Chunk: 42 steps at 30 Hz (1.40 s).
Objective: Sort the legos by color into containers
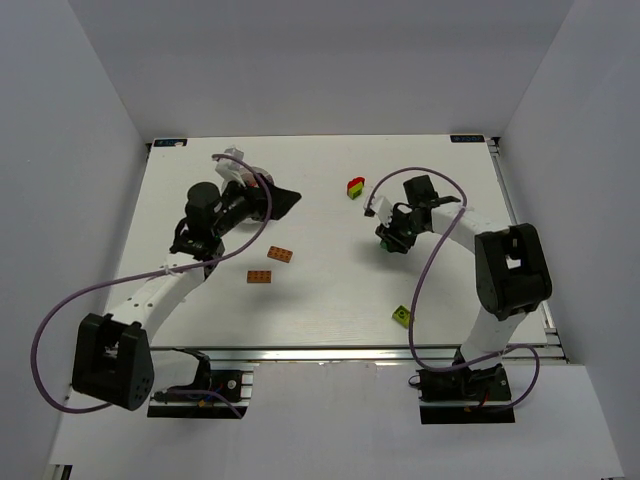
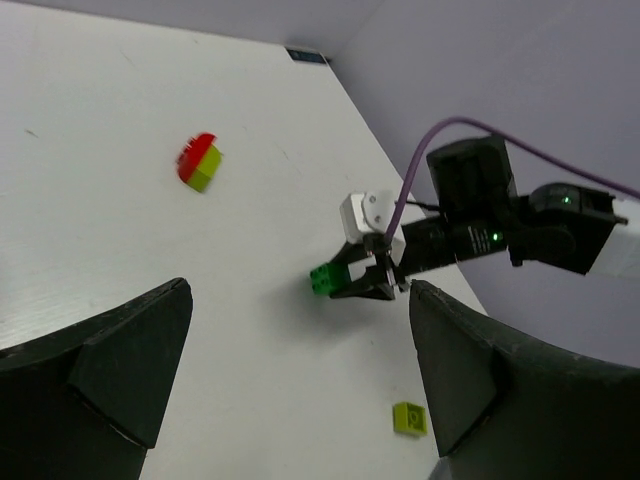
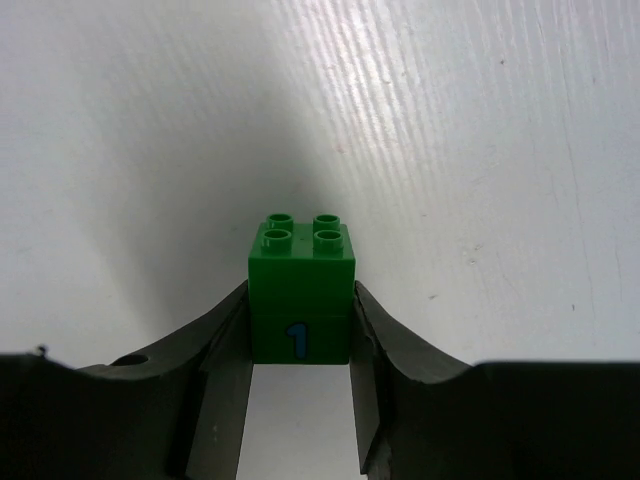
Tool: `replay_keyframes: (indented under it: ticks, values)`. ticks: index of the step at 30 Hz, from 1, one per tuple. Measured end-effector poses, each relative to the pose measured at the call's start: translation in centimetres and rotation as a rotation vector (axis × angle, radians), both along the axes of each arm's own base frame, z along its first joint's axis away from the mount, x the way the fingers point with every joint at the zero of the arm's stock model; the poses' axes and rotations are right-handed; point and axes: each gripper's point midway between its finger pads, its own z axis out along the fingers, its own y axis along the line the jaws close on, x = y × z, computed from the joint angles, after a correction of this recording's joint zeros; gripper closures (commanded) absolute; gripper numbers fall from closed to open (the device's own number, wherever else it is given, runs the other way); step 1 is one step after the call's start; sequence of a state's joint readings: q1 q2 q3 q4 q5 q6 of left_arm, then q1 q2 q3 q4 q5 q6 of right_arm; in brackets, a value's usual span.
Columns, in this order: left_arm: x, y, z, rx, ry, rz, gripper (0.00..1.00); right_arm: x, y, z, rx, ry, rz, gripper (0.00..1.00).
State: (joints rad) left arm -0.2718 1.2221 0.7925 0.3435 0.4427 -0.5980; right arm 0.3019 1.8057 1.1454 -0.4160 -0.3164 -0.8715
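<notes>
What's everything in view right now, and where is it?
orange plates: 2, orange, mid-table beside the left arm
red-yellow-green piece: 1, red, yellow and green, far centre
lime-green block: 1, lime, near edge by the right arm
green cube: 1, green with a blue "1", between the right claw's fingers
table: 1, white
left claw: 1, black, open, empty, far left
right claw: 1, black, shut on the green cube

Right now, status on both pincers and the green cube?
Right pincer shut on green cube. Left pincer open, empty. Nothing crowding the cube.
</notes>
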Motion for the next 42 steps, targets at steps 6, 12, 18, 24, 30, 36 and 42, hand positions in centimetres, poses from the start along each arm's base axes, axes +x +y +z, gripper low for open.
replay_keyframes:
  ticks: [6, 12, 18, 24, 30, 36, 42]
  values:
    - [-1.9, -4.7, -2.9, 0.02, 0.08, -0.175, 0.04, -2.0, 1.7, 5.0, 0.144, -0.06, 0.037, 1.0]
    - [-3.4, -6.8, -3.7, 0.006, 0.113, -0.275, 0.07, -4.9, 5.0, 13.5, 0.354, -0.186, 0.112, 1.0]
    - [-4.6, -8.0, -2.2, -0.042, 0.083, -0.345, 0.07, -9.5, 10.5, 17.7, 0.478, -0.154, 0.205, 1.0]
    - [-5.6, -8.8, -0.7, -0.097, 0.073, -0.405, 0.15, -11.6, 14.0, 18.6, 0.508, -0.102, 0.232, 1.0]
    - [-6.3, -9.6, -1.6, -0.105, 0.123, -0.454, 0.29, -11.1, 12.8, 16.3, 0.452, -0.186, 0.177, 1.0]
    - [-6.3, -10.6, -5.0, -0.085, 0.25, -0.484, 0.29, -10.7, 12.5, 14.9, 0.402, -0.267, 0.138, 1.0]
    - [-6.7, -11.0, -5.3, -0.069, 0.267, -0.495, 0.29, -10.4, 12.2, 15.6, 0.418, -0.365, 0.118, 1.0]
